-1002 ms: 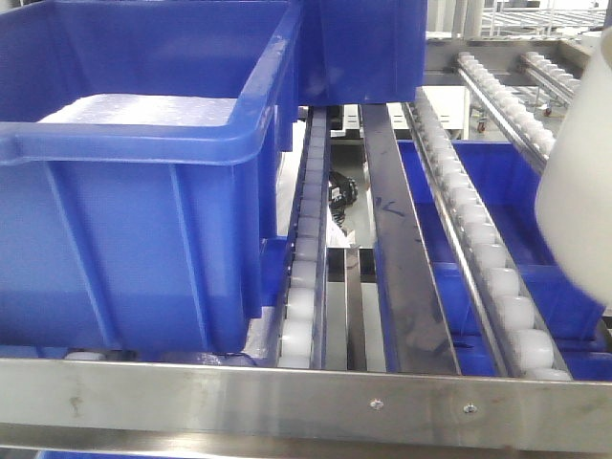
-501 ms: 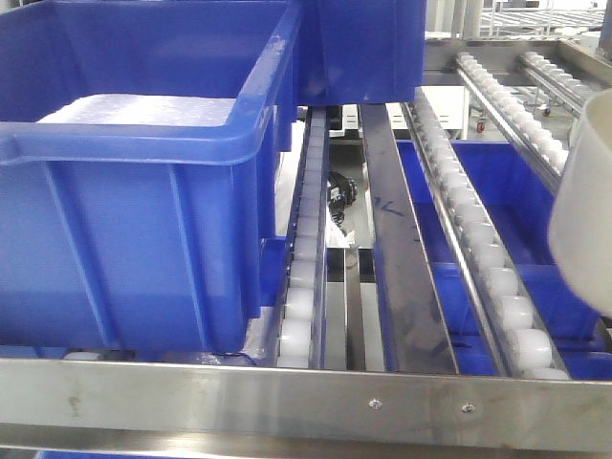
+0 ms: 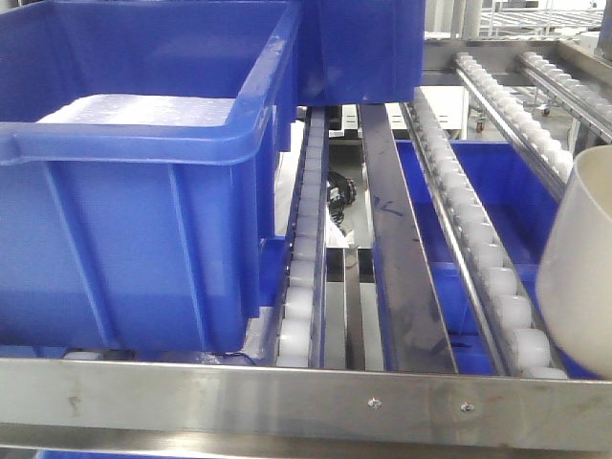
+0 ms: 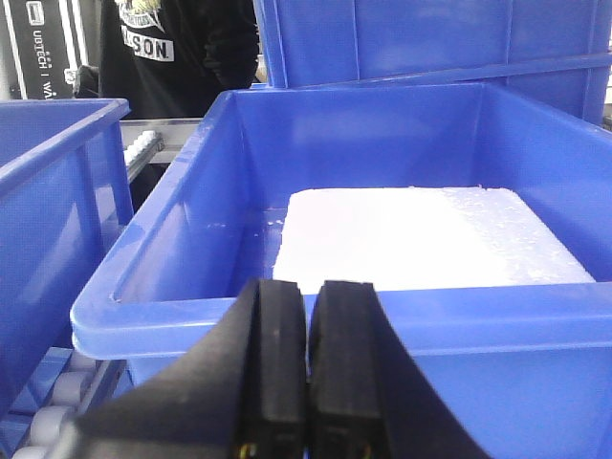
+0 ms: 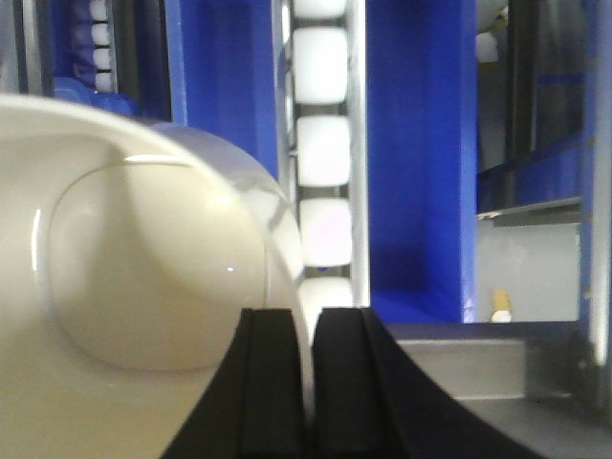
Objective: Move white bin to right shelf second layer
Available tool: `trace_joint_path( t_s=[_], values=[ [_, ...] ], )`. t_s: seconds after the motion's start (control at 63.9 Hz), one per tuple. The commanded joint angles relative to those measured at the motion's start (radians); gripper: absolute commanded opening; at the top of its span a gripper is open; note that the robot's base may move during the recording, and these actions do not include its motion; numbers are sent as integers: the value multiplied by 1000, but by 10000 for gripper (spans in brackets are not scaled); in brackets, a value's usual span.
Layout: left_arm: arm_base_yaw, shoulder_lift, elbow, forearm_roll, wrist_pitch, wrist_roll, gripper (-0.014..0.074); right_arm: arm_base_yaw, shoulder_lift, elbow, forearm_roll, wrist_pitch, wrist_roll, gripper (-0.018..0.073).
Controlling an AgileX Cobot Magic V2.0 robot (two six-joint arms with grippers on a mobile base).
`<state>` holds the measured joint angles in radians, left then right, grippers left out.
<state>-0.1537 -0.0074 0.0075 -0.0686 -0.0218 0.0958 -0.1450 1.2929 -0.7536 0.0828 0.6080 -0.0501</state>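
The white bin (image 3: pixel 579 277) hangs at the right edge of the front view, its base just above the roller lane (image 3: pixel 475 244) and the riveted front rail (image 3: pixel 287 400) of the right shelf second layer. In the right wrist view the white bin (image 5: pixel 124 287) fills the left side. My right gripper (image 5: pixel 306 317) is shut on its thin wall, one finger inside and one outside. White rollers (image 5: pixel 323 153) run below it. My left gripper (image 4: pixel 308 287) is shut with nothing in it, just in front of a blue crate's rim (image 4: pixel 459 330).
A large blue crate (image 3: pixel 124 220) holding a white foam slab (image 4: pixel 421 234) fills the left lanes. Another blue crate (image 3: pixel 363 48) sits behind it, and one more (image 3: pixel 497 182) lies under the rollers. A person in black (image 4: pixel 182 48) stands behind the shelf.
The white bin has come down along the right edge of the front view, from beside the far rollers to just above the front rail. The blue crates have not moved.
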Motion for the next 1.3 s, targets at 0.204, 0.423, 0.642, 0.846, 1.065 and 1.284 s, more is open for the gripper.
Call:
trace_joint_path(
  t_s=[0.204,0.423,0.642,0.846,1.065,1.284],
  values=[
    [0,-15,33,-3,-85,-7,85,-4,-25,-20,-12,-47,-4,210],
    [0,-15,33,-3,-85,-7,85,-4,-89,-24,-11,-58,-4,354],
    [0,-15,33,-3,-85,-7,85,-4,-217,-30,-5,-53,-4,354],
    [0,-15,33,-3,-85,-7,85,35,-367,-30,14,-43,-4,307],
    [0,-15,33,-3,-85,-7,85,208,-520,-29,32,-96,-4,113],
    [0,-15,33,-3,-85,-7,85,269,-646,55,31,-237,-4,48]
  ],
)
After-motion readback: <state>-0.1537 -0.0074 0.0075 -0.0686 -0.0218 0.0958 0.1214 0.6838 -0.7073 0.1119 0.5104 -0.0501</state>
